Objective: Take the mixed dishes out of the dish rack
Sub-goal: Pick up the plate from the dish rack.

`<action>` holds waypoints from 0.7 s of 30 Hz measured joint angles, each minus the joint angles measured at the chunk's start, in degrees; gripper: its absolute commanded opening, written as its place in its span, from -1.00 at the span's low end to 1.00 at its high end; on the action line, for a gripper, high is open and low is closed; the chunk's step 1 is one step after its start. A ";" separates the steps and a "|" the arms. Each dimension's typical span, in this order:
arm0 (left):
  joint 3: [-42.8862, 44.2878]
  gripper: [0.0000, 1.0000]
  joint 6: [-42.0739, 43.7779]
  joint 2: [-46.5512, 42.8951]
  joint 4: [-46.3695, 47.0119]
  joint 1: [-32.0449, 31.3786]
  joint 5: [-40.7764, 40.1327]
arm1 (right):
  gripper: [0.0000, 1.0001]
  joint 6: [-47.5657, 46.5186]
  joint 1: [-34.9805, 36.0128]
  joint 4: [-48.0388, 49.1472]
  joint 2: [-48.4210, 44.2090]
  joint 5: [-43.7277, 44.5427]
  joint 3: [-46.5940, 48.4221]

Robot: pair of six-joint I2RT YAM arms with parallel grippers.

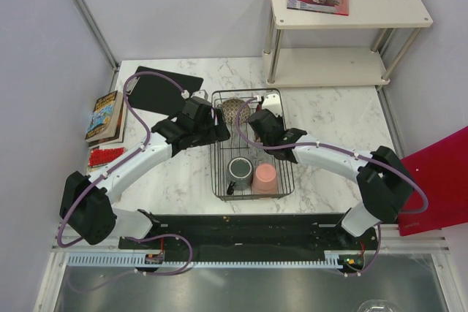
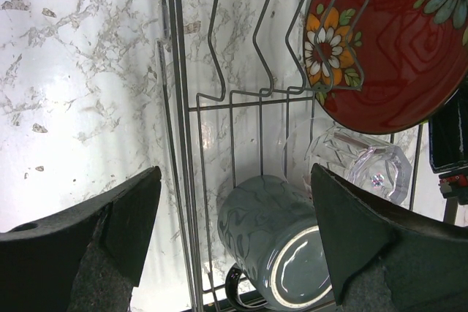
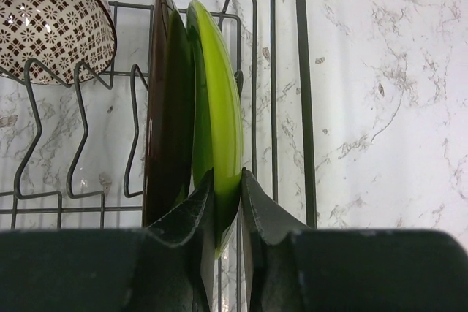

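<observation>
At the near end of the dish rack (image 1: 217, 180), the dark grey mug (image 1: 240, 172) and the pink plastic cup (image 1: 265, 178) stand side by side on the wire floor, the mug to the left. They are close together, but whether they touch cannot be told. Just past the mug, the small clear glass (image 2: 360, 160) rests inside the rack. It looks tilted, and its exact pose is hard to read through the wires.

The left gripper (image 2: 234, 173) hangs over the rack's left wall with its fingers wide apart and nothing between them. One finger is above the marble table (image 1: 329, 118) outside the rack. The other is above the mug and glass inside it.

Farther in, two plates stand on edge in the upright wire prongs, close against each other. The red patterned dark-rimmed plate (image 2: 395, 42) shows its flowered face to the left wrist camera and its dark back to the right wrist camera. The lime-green plate (image 3: 216, 93) stands on its right, nearer the rack's right wall. The right gripper (image 3: 227, 180) is clamped on the green plate's rim, one finger on each face, while the plate is in its slot.

At the far end of the rack, the speckled beige-brown bowl (image 3: 51, 20) leans on the prongs and shows its patterned outside.

Beyond the rack's far left corner, a flat black mat (image 1: 164, 89) lies on the table.
</observation>
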 measured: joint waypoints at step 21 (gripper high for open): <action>-0.85 0.78 -0.04 0.00 0.00 0.00 0.37 | -1.00 -0.42 -1.14 -13.84 -11.41 0.87 10.54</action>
